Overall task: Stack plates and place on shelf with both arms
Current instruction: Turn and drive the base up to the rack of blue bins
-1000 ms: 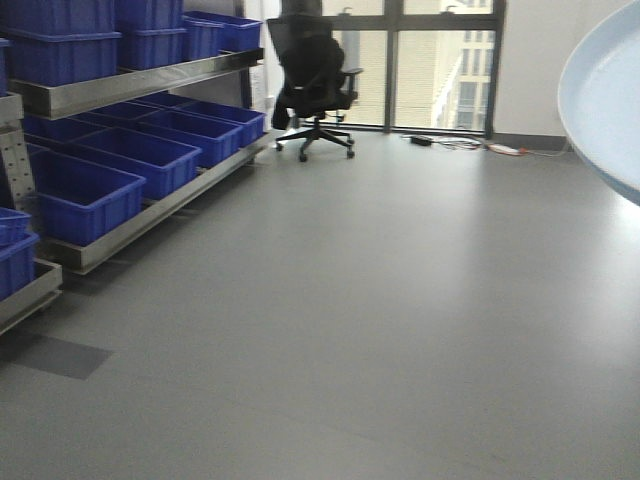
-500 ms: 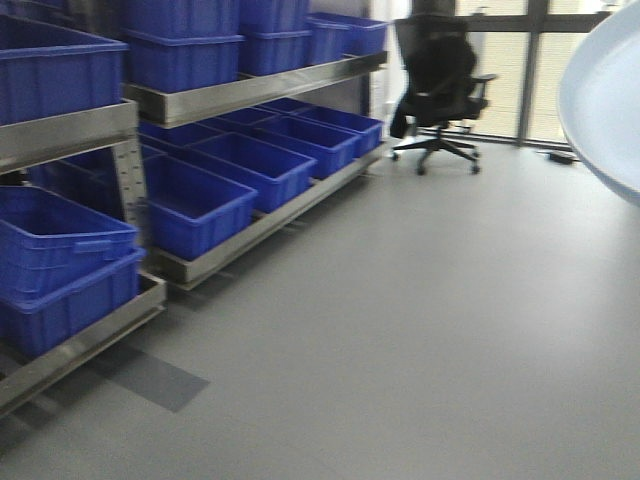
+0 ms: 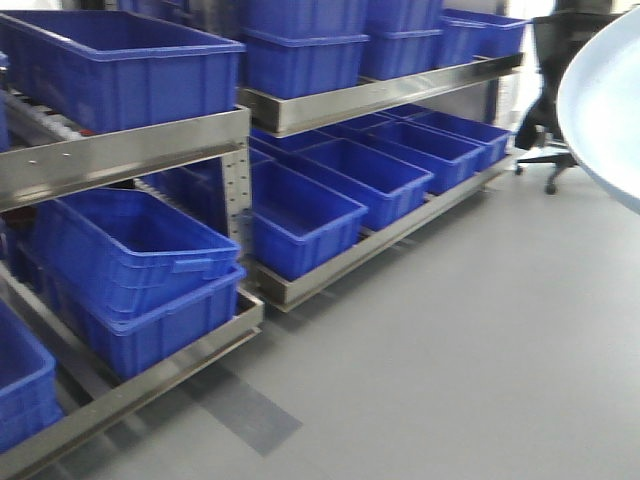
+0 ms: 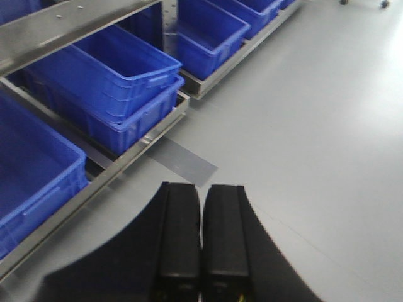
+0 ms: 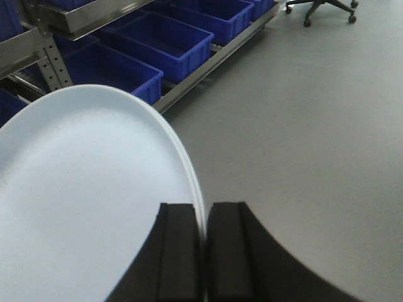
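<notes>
My right gripper (image 5: 203, 211) is shut on the rim of the pale bluish-white plates (image 5: 82, 189), held on edge above the grey floor; the rim shows two thin edges stacked together. The plates also fill the right edge of the front view (image 3: 605, 110). My left gripper (image 4: 201, 192) is shut and empty, hanging above the floor near the rack. The stainless-steel shelf (image 3: 130, 150) stands to the left, its rails also in the left wrist view (image 4: 69, 19) and the right wrist view (image 5: 94, 16).
Several blue plastic crates (image 3: 140, 260) fill the shelf levels, also seen in the left wrist view (image 4: 126, 82) and the right wrist view (image 5: 170, 38). A black office chair (image 3: 560, 90) stands at the far right. A darker floor patch (image 3: 250, 410) lies beside the rack.
The front view has swung left: the rack and crates now fill the left half and the chair has slid to the right edge. The plates stay at the same place in view.
</notes>
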Tool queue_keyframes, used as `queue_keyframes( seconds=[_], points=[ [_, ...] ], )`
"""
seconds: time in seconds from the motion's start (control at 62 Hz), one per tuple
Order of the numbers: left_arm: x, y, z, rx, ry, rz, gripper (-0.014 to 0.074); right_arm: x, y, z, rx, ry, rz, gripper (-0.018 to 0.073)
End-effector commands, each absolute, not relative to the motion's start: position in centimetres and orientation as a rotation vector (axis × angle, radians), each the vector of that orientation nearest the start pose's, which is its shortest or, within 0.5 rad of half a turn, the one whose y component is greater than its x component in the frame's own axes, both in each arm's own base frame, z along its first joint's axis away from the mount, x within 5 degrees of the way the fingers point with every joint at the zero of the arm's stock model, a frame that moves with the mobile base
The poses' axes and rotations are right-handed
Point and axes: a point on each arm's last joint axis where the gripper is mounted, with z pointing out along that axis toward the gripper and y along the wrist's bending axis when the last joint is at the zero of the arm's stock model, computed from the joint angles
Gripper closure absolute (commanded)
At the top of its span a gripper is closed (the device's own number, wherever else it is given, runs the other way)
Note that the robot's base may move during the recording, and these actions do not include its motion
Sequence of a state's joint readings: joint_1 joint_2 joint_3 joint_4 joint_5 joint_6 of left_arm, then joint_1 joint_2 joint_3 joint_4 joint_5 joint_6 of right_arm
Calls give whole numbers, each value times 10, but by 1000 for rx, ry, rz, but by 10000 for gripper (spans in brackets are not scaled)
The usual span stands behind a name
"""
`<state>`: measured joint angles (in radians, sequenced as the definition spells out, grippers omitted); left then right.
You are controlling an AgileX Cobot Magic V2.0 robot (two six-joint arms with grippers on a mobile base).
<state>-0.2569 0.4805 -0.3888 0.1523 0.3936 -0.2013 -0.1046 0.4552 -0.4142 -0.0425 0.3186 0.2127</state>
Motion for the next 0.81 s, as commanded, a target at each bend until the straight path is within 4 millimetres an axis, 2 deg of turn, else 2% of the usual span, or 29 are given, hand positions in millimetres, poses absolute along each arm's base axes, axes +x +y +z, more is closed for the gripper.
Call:
queue_keyframes(
  seconds=[0.0, 0.791],
  points=[
    [104, -23, 290, 146, 1863, -176, 499, 103, -13, 310, 243, 1703, 28, 502],
    [104, -23, 290, 146, 1863, -176, 499, 103, -13, 310, 243, 1703, 28, 502]
  ],
)
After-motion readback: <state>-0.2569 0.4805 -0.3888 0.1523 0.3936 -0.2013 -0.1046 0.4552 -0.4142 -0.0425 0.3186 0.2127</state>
